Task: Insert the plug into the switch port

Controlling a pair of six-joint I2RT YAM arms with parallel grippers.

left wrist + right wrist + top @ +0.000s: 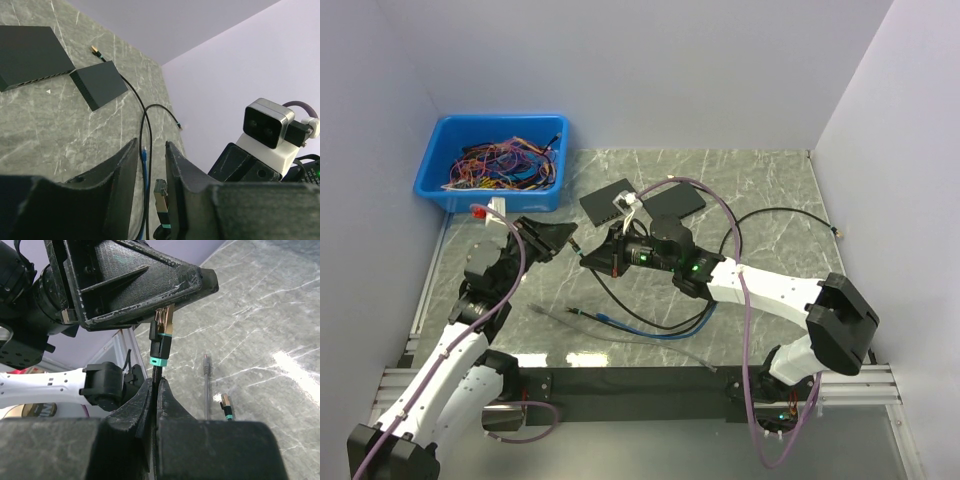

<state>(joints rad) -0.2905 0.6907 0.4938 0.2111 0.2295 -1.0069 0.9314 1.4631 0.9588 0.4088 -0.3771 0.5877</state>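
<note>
Two-handed moment: right gripper [155, 386] clamped on cable [159, 371] just under plug [162, 335]; left gripper [151, 146] jaws part-open around plug's tip, not yet squeezing. Switch [608, 201] lies beyond them.

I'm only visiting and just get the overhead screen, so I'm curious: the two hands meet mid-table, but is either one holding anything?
Observer: Yes. The right wrist camera shows the right hand shut on a black cable, just below its plug.
Visitor: And the other hand?
Observer: In its own camera, the left hand has its fingers apart. The plug shows in the gap close to one finger and doesn't look pinched yet.
Visitor: Where is the plug meant to go?
Observer: The left wrist camera shows a row of ports along one edge of the switch, which lies well away from the plug.
</note>
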